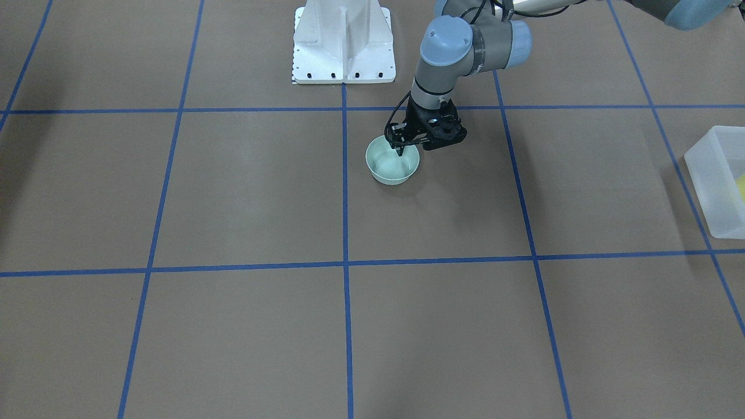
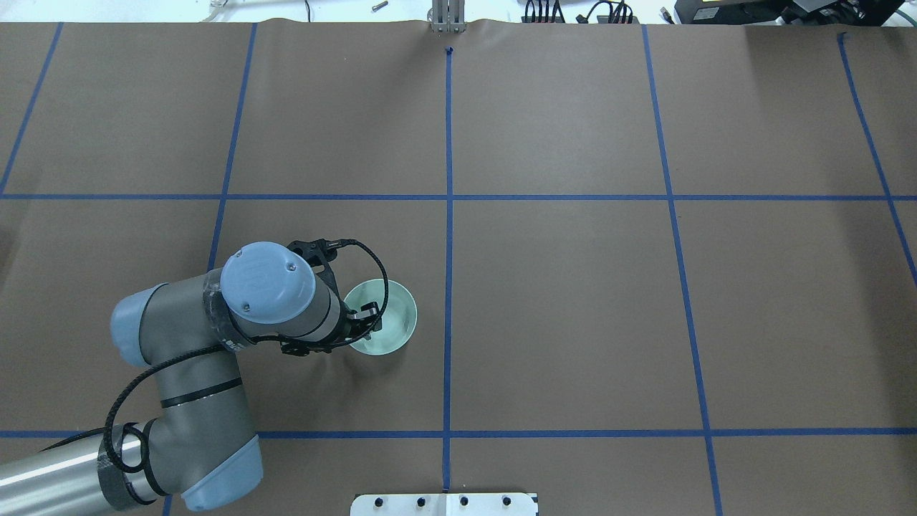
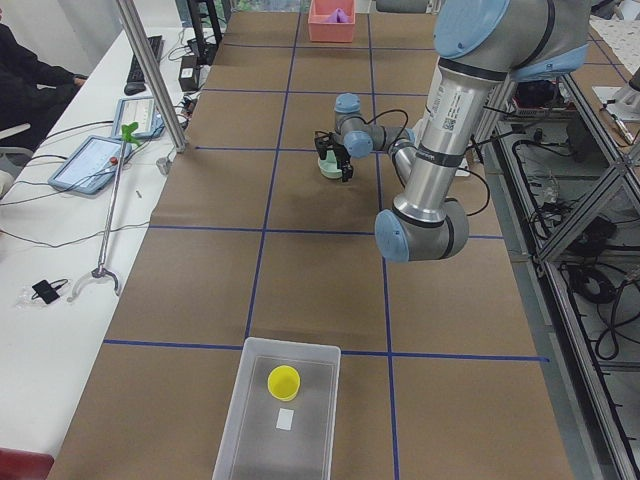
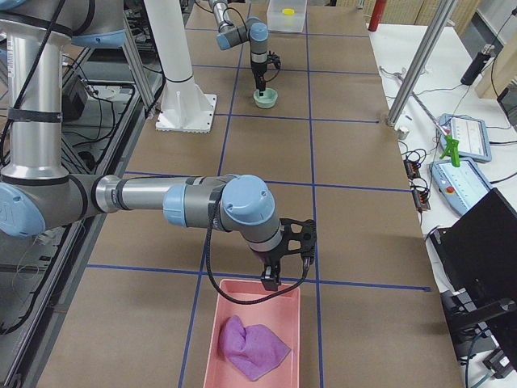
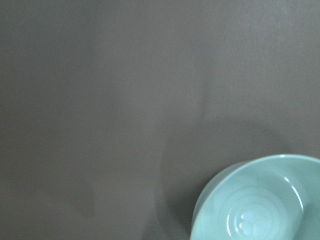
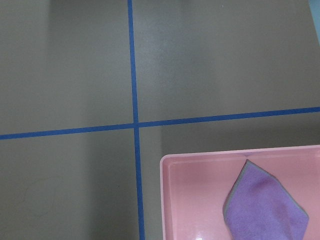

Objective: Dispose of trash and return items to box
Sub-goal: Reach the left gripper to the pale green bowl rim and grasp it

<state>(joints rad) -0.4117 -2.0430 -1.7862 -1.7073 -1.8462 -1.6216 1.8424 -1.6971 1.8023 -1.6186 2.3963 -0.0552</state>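
The mint-green bowl [image 1: 391,167] stands upright on the brown table, near the centre line. It also shows in the overhead view [image 2: 392,315] and in the left wrist view [image 5: 260,210]. My left gripper [image 1: 400,151] reaches down at the bowl's robot-side rim with a fingertip inside, and is still open, closing on that rim [image 2: 364,321]. The yellow cup [image 3: 283,381] lies inside the frosted-white box [image 3: 250,420] at the table's left end. My right gripper [image 4: 273,279] hangs over the edge of a pink tray. I cannot tell whether it is open or shut.
The pink tray [image 4: 284,311] at the table's right end holds a crumpled purple cloth [image 4: 252,346], which also shows in the right wrist view [image 6: 265,205]. A small white scrap [image 3: 285,419] lies in the box. The white robot base [image 1: 343,43] stands at the table's edge.
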